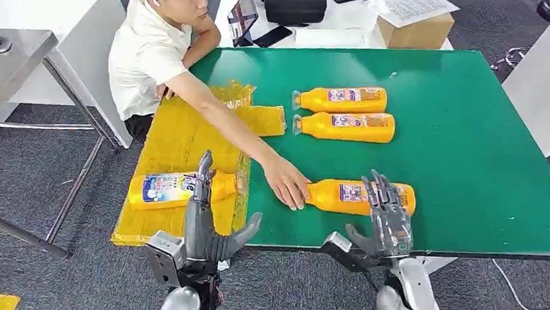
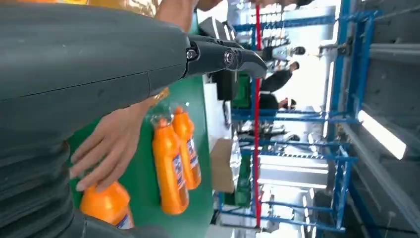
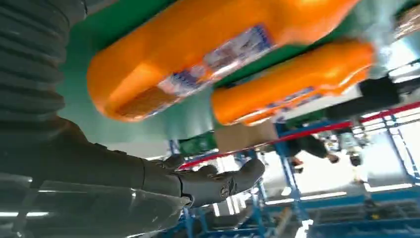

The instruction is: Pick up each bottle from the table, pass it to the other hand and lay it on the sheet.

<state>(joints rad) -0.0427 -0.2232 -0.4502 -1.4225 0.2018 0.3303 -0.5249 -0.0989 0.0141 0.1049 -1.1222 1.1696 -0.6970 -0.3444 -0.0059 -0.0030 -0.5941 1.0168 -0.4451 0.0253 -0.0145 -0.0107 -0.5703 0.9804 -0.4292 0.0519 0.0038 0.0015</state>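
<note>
Both hands were spread wide, holding nothing: left hand (image 1: 203, 226) at 7 o'clock, right hand (image 1: 387, 213) at 5. One orange plastic bottle (image 1: 178, 189) lay on the yellow crinkled sheet (image 1: 172, 139); a person's hand (image 1: 286, 183) touched the nearest table bottle (image 1: 345, 196); two more bottles (image 1: 344, 114) lay at 12.

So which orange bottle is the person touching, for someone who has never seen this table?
On the green table, look along the near edge, in front of the right robot hand. The orange plastic bottle lying alone there has the person's hand on its neck end; the other two lie paired farther back, and a fourth lies on the yellow sheet.
</note>
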